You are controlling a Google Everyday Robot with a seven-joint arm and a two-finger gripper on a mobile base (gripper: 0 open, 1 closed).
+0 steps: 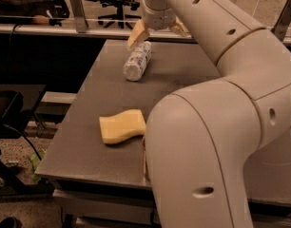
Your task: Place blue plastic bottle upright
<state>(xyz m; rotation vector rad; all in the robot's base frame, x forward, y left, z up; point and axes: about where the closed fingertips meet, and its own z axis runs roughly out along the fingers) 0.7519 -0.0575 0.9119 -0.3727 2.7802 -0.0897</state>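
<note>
The blue plastic bottle (pixel 137 61) lies on its side at the far left of the grey table (pixel 83 127), bottom end toward me, its pale label showing. My gripper (pixel 158 36) hangs just above and behind the bottle's far end. Its yellowish fingers (pixel 137 33) are spread apart, one to the left of the bottle's top and one to the right. Nothing is held. The bottle's cap is hidden behind the left finger.
A yellow sponge (pixel 121 126) lies near the table's front left. My large white arm (pixel 217 127) fills the right half of the view and hides that side of the table. Office chairs and a rail stand behind the table.
</note>
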